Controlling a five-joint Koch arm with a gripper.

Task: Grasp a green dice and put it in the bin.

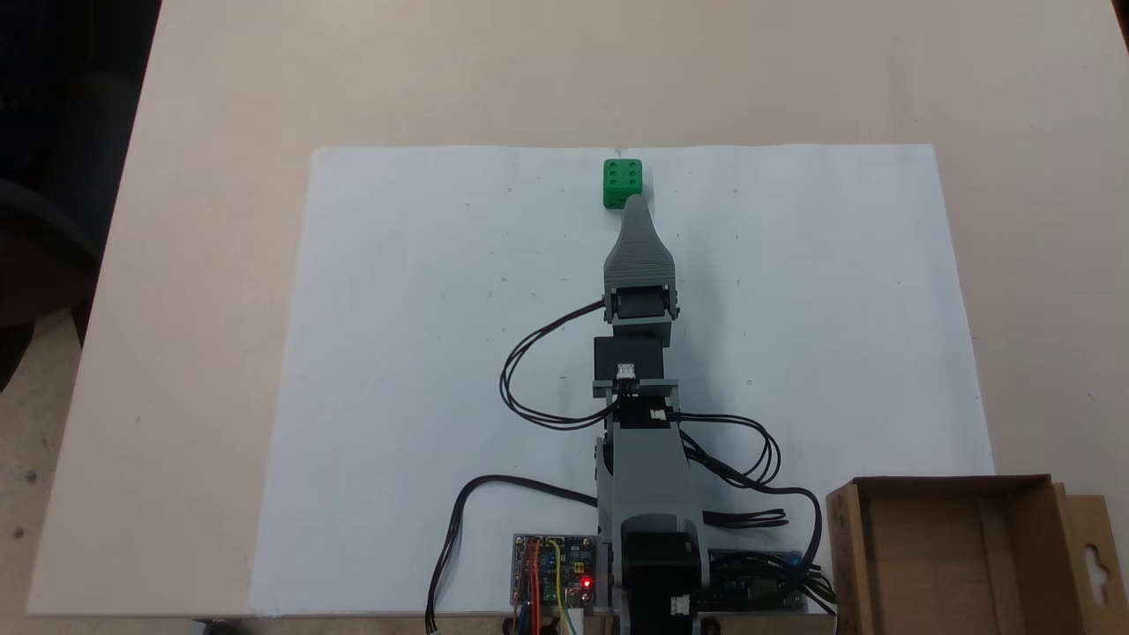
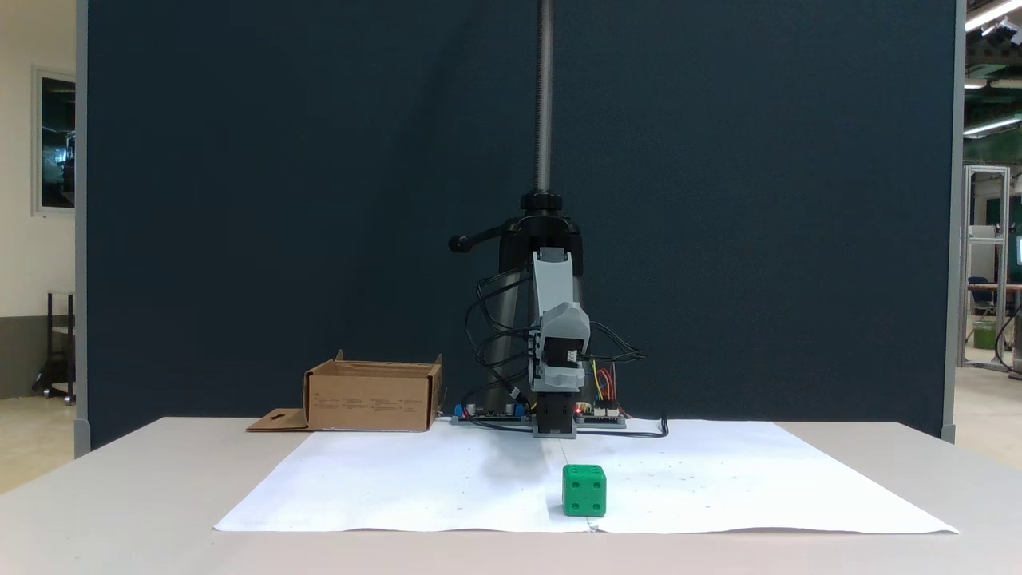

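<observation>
So from the fixed view looking down on me, my gripper (image 1: 634, 205) is stretched out over the white paper sheet (image 1: 423, 370) with its tip right at the near edge of the green dice (image 1: 622, 183). The dice sits just past my tip, out near the far edge of the paper, six pips up. Honestly I can't tell if my jaws are apart or together here, since only one grey tapered tip shows and the other jaw is hidden under it. The bin (image 1: 970, 547) is way back by my base, off to the right in this view, and nothing's in it that I can see. In the other fixed view, facing me from the front, the green dice (image 2: 584, 490) is sitting flat on the paper, clearly not lifted, and my arm looks raised well behind it. The bin (image 2: 371, 395) is off to the left there with its flap lying on the table. So I'd say nothing's done yet: grab, carry and drop are all still ahead. The front view gives height, the top view gives alignment.
</observation>
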